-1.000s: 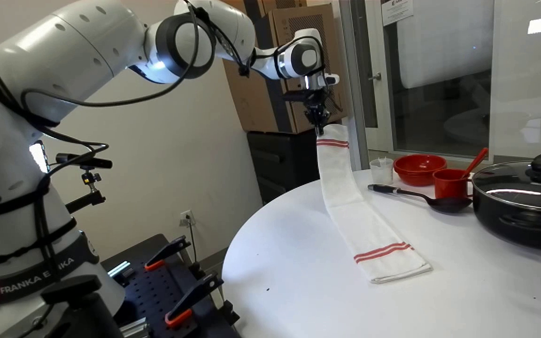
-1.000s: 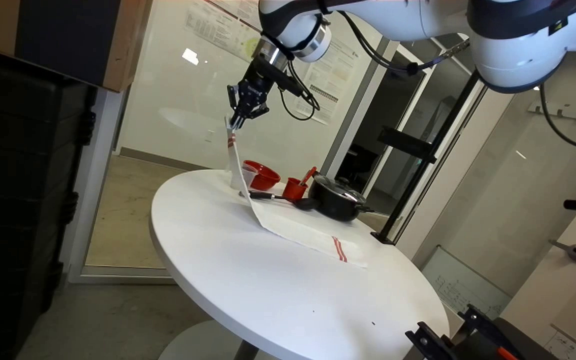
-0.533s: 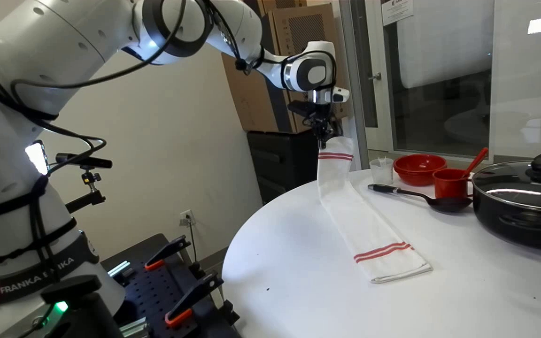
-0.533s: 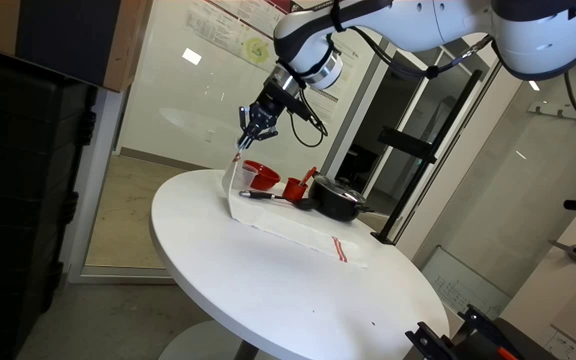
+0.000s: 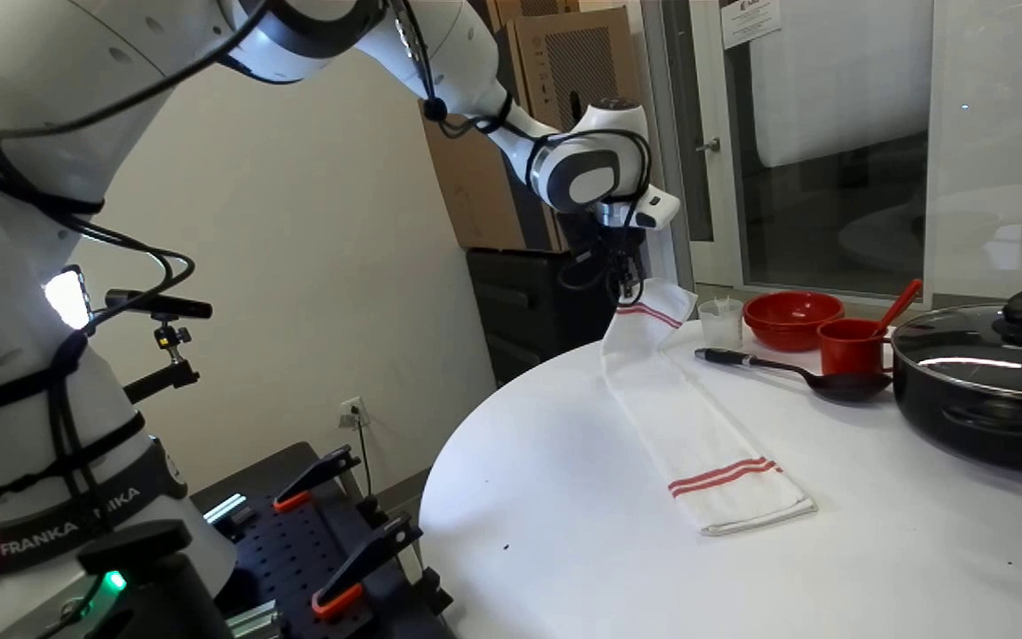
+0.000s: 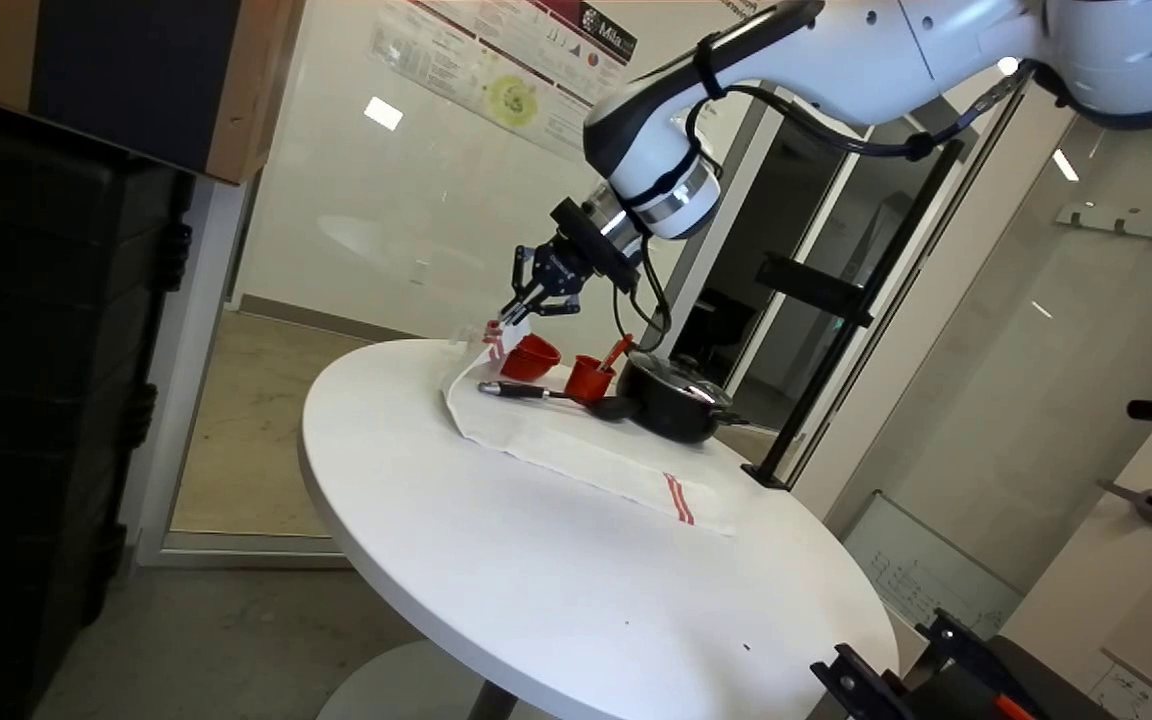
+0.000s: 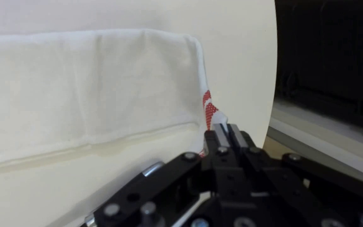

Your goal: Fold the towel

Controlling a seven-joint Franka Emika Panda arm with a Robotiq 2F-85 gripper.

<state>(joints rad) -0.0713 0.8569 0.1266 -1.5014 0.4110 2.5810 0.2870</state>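
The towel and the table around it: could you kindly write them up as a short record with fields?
Main item: white towel, red stripes near both ends
Grip: tool shut on its raised end
Lower part: lying on round white table
Fold: raised end not laid over the rest yet
Nearby: black spoon, clear cup, red bowls
Also on table: red mug holding a red utensil, black pot
Pot lid: see-through, in place

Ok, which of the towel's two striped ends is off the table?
The striped end pinched in the gripper: it is held up above the tabletop, while the opposite end, also red-striped, lies flat on it.
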